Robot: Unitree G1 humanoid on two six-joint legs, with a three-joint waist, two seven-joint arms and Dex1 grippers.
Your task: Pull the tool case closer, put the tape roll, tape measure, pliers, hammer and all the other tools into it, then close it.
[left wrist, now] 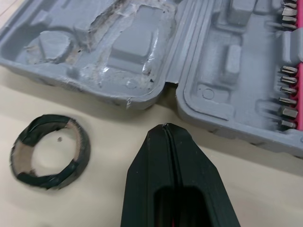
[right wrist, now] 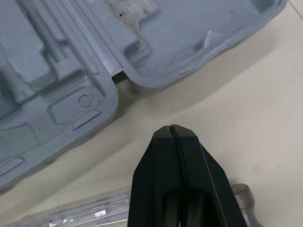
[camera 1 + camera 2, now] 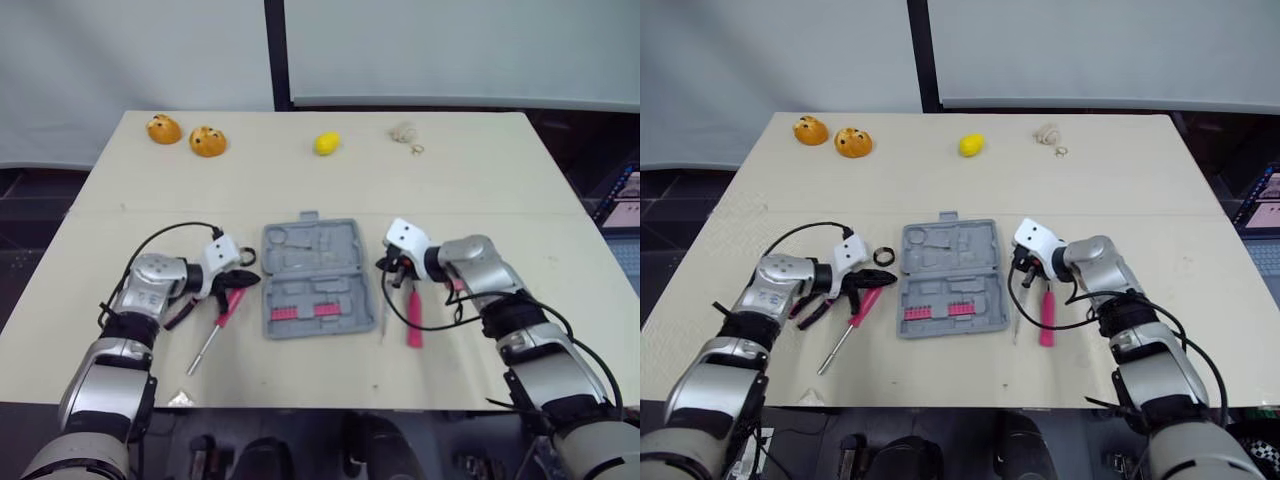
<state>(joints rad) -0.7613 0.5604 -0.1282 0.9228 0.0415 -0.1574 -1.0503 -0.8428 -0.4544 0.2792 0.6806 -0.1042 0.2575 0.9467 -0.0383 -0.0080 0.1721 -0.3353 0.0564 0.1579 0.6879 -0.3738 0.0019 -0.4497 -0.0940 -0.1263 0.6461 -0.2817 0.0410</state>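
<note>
The grey tool case (image 3: 318, 262) lies open and flat mid-table, a pink strip of bits (image 3: 300, 311) in its near half. My left gripper (image 3: 247, 281) is shut just left of the case, over the pink-handled screwdriver (image 3: 222, 318). The black tape roll (image 1: 47, 151) lies on the table beside its fingertips, close to the case's far left corner. Dark-handled pliers (image 3: 812, 312) lie under my left wrist. My right gripper (image 3: 385, 265) is shut at the case's right edge, above the pink-handled hammer (image 3: 413, 318). A thin silver tool (image 3: 381, 322) lies alongside.
Along the table's far edge sit two orange round things (image 3: 164, 129) (image 3: 207, 141), a lemon (image 3: 327, 143) and a small beige object (image 3: 404, 132). A seam crosses the beige tabletop (image 3: 500, 215) just beyond the case.
</note>
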